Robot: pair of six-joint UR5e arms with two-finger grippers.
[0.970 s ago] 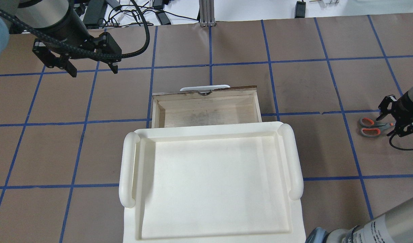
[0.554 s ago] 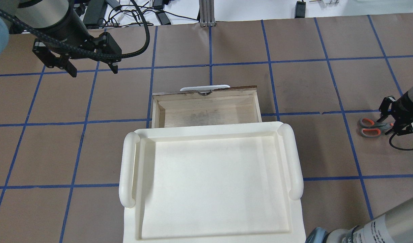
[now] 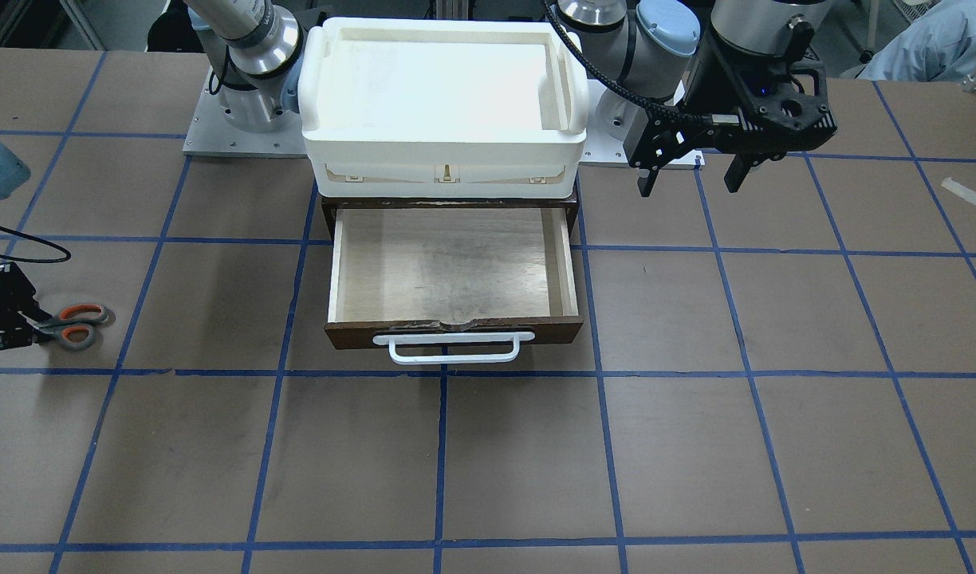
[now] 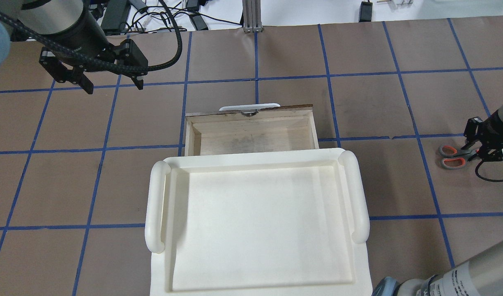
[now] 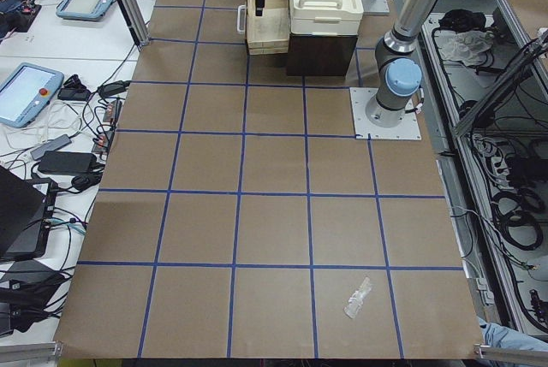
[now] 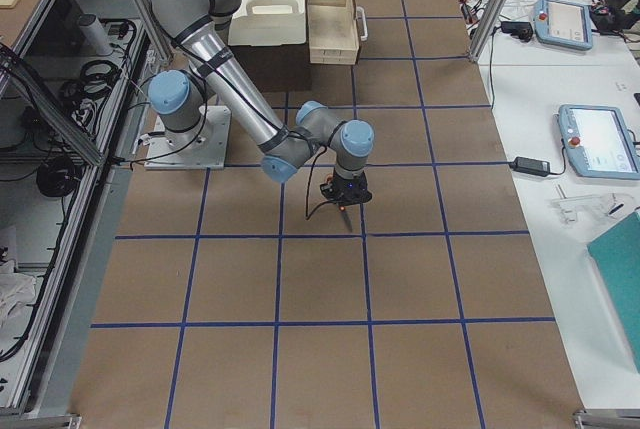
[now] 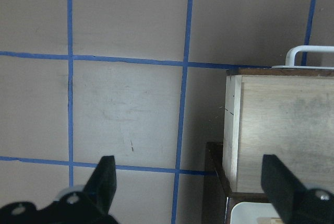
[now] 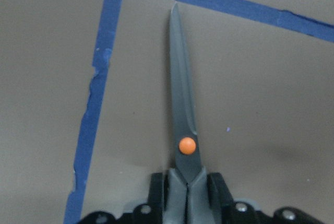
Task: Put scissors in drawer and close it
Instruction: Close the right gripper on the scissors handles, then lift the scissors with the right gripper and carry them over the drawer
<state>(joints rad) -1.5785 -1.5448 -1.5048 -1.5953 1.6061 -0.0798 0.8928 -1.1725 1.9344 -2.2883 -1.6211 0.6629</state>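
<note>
The brown, blue-gridded table [image 4: 358,102] carries a dark cabinet [image 5: 321,55], the scissors [image 8: 182,130] and a clear scrap [image 5: 358,297].

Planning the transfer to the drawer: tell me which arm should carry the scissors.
Right. The right pincer grips the scissors just behind the orange pivot. The left pincer hangs open beside the open drawer, far from the scissors.

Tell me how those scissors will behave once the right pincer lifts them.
The scissors look rigid: slim metal blades closed together, so they should lift without flopping. The right pincer clamps the narrow neck just behind the pivot, so they may swivel and tilt in the grip. They are small and thin, so probably light.
</note>
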